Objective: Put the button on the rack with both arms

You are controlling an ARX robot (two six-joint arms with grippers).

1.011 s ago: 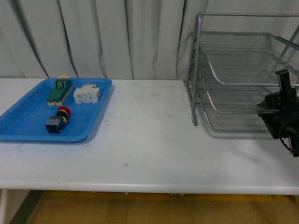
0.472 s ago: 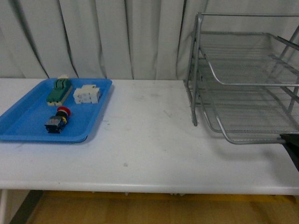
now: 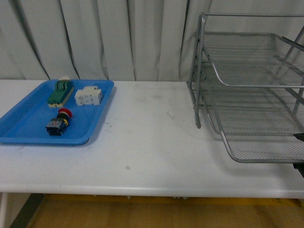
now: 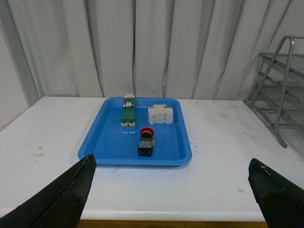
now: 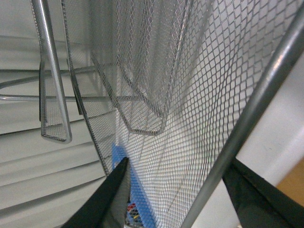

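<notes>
Button (image 4: 146, 142) lies in the blue tray (image 4: 111, 142), well apart from the rack (image 3: 247, 71), whose lowest shelf (image 3: 266, 148) juts forward. Left gripper (image 4: 172, 161) is spread wide, facing the button: descend centred over its dark body and pinch the flat sides. Right gripper (image 5: 179, 160) straddles the shelf's rim; it is opening, not pinching.

The button (image 3: 58, 122), red-capped with a yellow ring and dark blocky body, lies on its side at middle left, cap pointing up-frame. The silver three-tier mesh rack (image 3: 247, 85) stands upright at right, its lowest tray jutting toward the lower right.
</notes>
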